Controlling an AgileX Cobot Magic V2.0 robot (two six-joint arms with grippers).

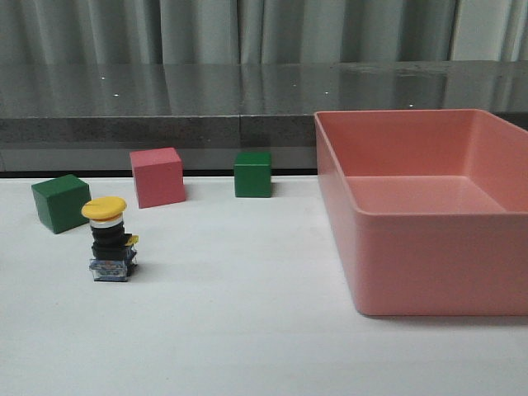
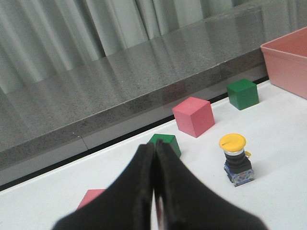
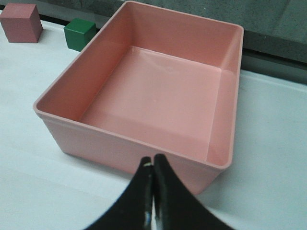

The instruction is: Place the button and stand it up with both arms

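Front view shows you the button (image 1: pixel 109 242) upright on the bench (image 1: pixel 247 313), at nine o'clock. Left pincer (image 2: pixel 154 165) and right pincer (image 3: pixel 153 170) are both pressed together, gripping nothing.

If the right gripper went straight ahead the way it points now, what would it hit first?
Most likely the pink bin: the shut right gripper points at the bin's near wall and rim. Depth is unclear from this view, so it might clear the rim and go into the empty interior instead.

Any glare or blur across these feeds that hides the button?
Front view: soft even light, faint shadow under the button, which stays sharp. Left wrist view: the near left hand blurs, button clear. Right wrist view: mild sheen inside the pink bin; no button.
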